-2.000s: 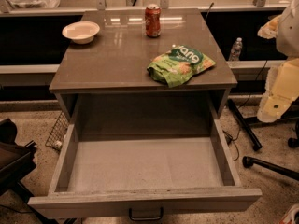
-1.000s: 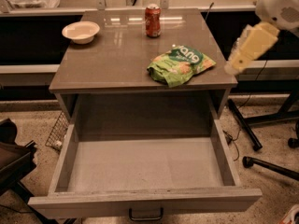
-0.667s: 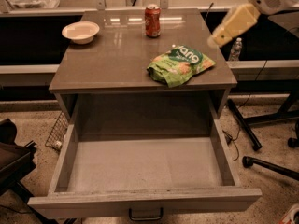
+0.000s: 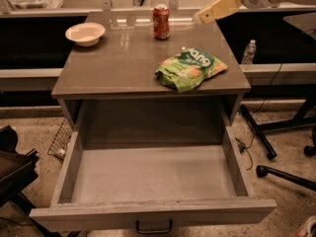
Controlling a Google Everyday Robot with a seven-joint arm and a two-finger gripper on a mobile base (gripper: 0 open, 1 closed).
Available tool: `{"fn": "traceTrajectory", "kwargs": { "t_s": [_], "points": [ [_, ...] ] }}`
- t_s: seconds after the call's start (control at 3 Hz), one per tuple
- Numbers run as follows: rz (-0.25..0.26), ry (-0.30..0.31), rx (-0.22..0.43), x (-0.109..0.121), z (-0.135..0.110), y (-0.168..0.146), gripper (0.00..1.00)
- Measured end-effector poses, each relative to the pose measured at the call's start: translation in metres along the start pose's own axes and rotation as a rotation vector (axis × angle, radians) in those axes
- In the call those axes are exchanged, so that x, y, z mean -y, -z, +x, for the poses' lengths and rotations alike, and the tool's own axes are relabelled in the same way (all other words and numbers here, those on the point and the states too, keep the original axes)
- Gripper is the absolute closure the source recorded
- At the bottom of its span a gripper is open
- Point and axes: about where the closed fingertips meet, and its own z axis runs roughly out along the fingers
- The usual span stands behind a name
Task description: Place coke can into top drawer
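Note:
The coke can (image 4: pixel 161 21) stands upright at the back middle of the grey cabinet top (image 4: pixel 113 65). The top drawer (image 4: pixel 153 174) is pulled fully open below, its inside bare, with a dark handle (image 4: pixel 154 227) on its front panel. My gripper (image 4: pixel 199 18) reaches in from the upper right on a cream-coloured arm (image 4: pixel 222 5). Its tip hangs over the back right of the cabinet top, a short way right of the can and apart from it.
A green chip bag (image 4: pixel 191 68) lies on the right of the cabinet top. A white bowl (image 4: pixel 85 33) sits at the back left. A clear water bottle (image 4: pixel 249 52) stands behind the cabinet on the right. Chair legs (image 4: pixel 281 174) lie on the floor right.
The arm has swung in from the right and moved left and up across the cabinet's back edge. Its tip is now close to the can. The can, bag and bowl have not moved.

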Motion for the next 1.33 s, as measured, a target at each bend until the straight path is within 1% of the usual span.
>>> {"fn": "traceTrajectory", "kwargs": {
  "t_s": [0.33, 0.67, 1.0, 1.33],
  "points": [
    [0.0, 0.0, 0.0, 0.0, 0.0, 0.0, 0.0],
    [0.002, -0.042, 0.038, -0.005, 0.003, -0.029, 0.0],
    [0.023, -0.163, 0.111, -0.01, 0.018, -0.118, 0.0],
    [0.095, -0.274, 0.167, 0.006, 0.036, -0.207, 0.0]
  ]
}}
